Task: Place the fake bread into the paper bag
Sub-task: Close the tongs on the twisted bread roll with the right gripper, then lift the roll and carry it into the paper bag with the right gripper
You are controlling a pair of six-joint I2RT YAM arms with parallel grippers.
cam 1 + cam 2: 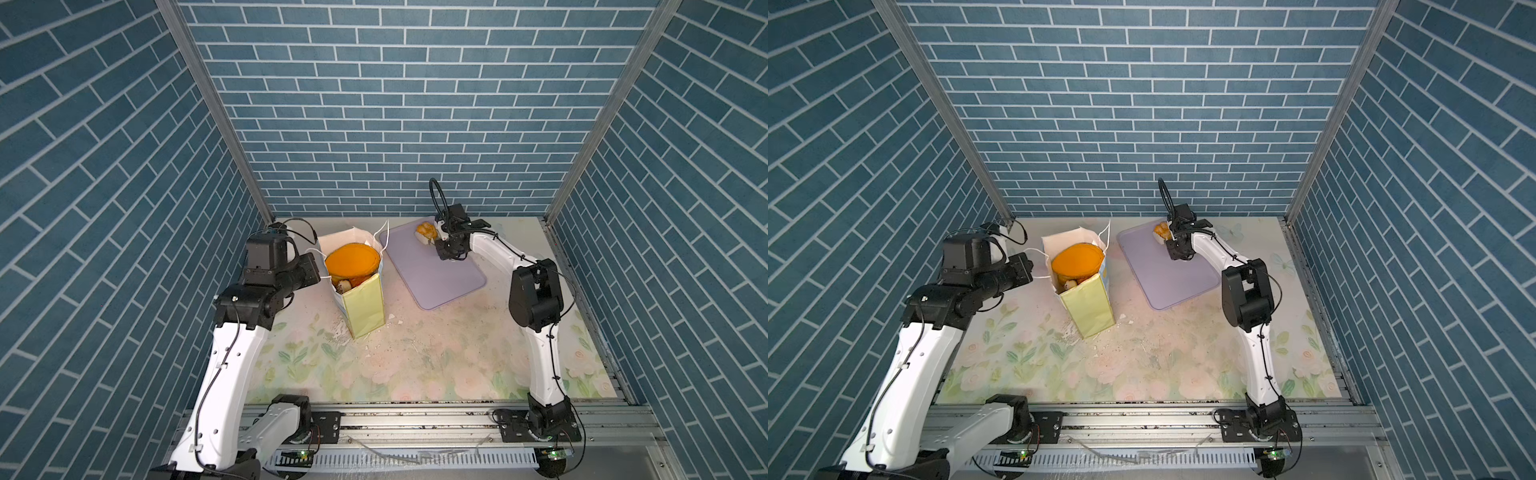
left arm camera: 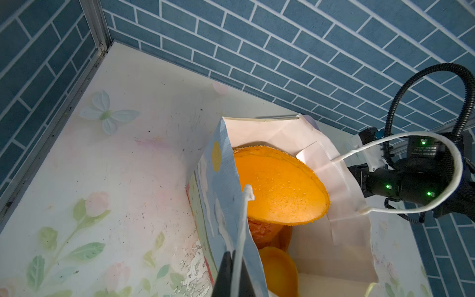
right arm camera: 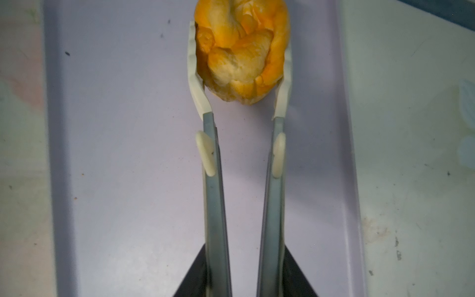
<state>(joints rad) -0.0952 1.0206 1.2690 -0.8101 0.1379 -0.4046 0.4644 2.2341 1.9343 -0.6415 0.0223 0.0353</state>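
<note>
My left gripper (image 2: 232, 272) is pinched tight on the paper bag's (image 1: 365, 303) cord handle (image 2: 241, 231). The bag's near the tabletop's (image 1: 415, 353) far edge, bread (image 1: 353, 259) inside. My right gripper (image 3: 244, 282) squeezes tongs (image 3: 213, 205) around a croissant (image 3: 241, 51) at the tray's (image 3: 128, 154) far edge.

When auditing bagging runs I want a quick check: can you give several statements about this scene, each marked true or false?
1. The paper bag stands upright with an orange loaf inside. True.
2. The right gripper pinches the pastry directly. False: it holds tongs, whose tips clasp the pastry.
3. The left gripper is shut on the bag's cord handle. True.
4. The lavender tray carries several pastries. False: only one shows over it.
</note>
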